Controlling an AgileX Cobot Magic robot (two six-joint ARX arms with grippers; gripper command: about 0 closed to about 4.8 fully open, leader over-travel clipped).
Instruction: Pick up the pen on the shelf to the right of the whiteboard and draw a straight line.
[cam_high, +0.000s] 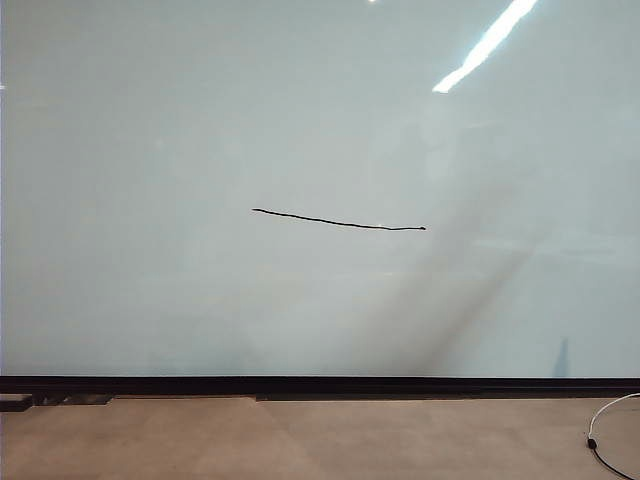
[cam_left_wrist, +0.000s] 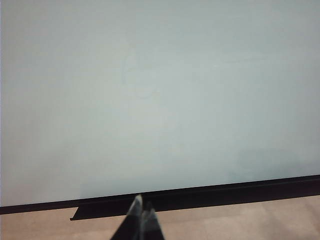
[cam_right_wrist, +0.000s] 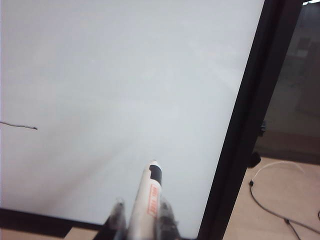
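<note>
Since the stroke already sits on the board, you can read this as the tail of the job, and the items list as follows, nearest first.

Item: right gripper (cam_right_wrist: 142, 222), jaws clamped on the pen (cam_right_wrist: 146, 200). The barrel runs out from between the fingers toward 12 o'clock, tip leading and clear of the surface, which looks like a grip kept so the nib faces the board.

Item: left gripper (cam_left_wrist: 142, 216), fingertips pressed together on nothing, low before the black bottom strip (cam_left_wrist: 210, 192); it appears parked, having no part in the drawing.

Item: white cable (cam_right_wrist: 272, 200) on the floor, at about 3 o'clock from the pen.

Item: whiteboard (cam_high: 180, 120), glossy, with glare at 1 o'clock in the exterior view.

Item: straight line (cam_high: 340, 222), thin, black, slightly sloped, near the board's middle. From the pen tip its end (cam_right_wrist: 20, 125) lies toward 10 o'clock, well apart.
</note>
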